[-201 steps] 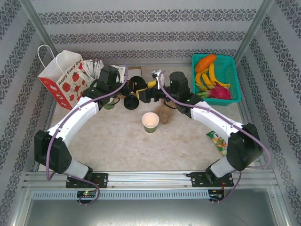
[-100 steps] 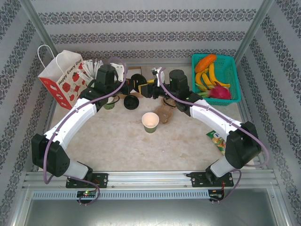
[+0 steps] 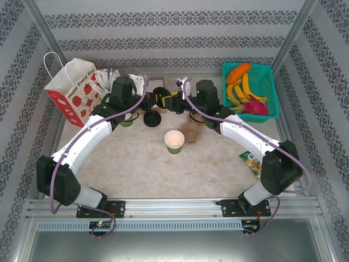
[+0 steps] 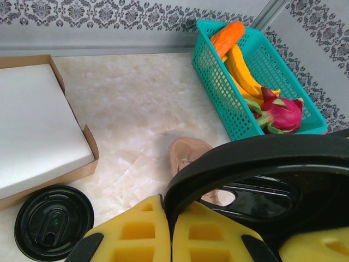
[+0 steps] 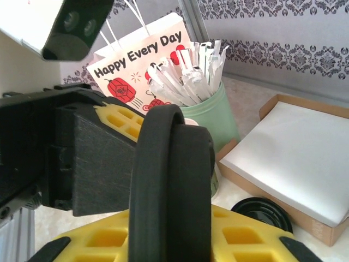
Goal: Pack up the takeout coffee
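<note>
Left wrist view put me right over the left gripper [image 4: 166,225], whose yellow pads [image 4: 130,236] were pinched tight on the rim of a black lid [image 4: 245,158] held on edge above the table. In the right wrist view the right gripper [image 5: 169,243] had its own pads closing around the same lid from the opposite side, so only the left claw gripped it yet, which looked to me like a hand-over. By my reckoning the job was at an early stage: the takeout coffee cup [image 3: 174,141] stood upright and lidless near the middle of the table, in front of and apart from both claws, so capping it and bagging it were both left to do. A spare black lid [image 4: 54,221] lay flat on the tabletop beside a shallow cardboard box [image 4: 90,146] lined with something white. Further out, a pale green cup [image 5: 212,123] was stuffed with white-wrapped sticks, and behind it stood the red-and-white paper bag [image 5: 139,54]; I couldn't see inside it. Over on the right, the teal basket [image 4: 218,101] held bananas [image 4: 240,71], an orange fruit or vegetable [image 4: 229,34] and a dragon fruit [image 4: 283,112].
</note>
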`<state>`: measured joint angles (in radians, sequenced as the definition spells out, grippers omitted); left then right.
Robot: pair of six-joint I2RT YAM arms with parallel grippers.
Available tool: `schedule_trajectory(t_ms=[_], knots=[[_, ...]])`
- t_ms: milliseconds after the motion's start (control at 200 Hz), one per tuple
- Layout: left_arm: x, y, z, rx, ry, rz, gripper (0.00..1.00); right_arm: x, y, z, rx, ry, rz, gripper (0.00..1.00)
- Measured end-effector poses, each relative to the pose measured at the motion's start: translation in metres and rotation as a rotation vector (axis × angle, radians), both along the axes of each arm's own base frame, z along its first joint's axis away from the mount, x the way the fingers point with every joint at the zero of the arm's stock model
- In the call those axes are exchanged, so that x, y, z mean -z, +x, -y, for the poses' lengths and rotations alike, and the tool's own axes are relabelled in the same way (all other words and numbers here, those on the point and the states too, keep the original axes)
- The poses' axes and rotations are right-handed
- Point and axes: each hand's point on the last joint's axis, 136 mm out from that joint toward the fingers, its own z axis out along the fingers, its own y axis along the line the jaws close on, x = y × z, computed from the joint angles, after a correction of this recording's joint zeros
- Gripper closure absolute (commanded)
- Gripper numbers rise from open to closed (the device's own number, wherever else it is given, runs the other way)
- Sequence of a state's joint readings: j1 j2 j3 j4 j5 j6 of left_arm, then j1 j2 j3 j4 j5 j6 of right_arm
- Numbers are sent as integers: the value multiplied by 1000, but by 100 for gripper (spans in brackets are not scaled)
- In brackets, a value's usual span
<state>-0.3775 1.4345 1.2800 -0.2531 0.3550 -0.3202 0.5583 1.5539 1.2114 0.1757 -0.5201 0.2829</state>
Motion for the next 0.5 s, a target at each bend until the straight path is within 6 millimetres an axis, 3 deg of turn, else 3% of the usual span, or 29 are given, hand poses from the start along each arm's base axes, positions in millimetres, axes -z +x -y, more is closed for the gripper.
schedule_trajectory(t_ms=[140,230,370,500], knots=[[0,-1,0,1,-2,4,98,0,0,0,-4,-17,22,81],[1,-2,0,4,-3,1,91,1,0,1,-9,-32,34,83],[1,-8,1,23,-9,4,63,1,-1,2,-17,-66,65,85],[-2,-27,-1,62,-24,26,41,-2,0,9,0,-139,130,85]])
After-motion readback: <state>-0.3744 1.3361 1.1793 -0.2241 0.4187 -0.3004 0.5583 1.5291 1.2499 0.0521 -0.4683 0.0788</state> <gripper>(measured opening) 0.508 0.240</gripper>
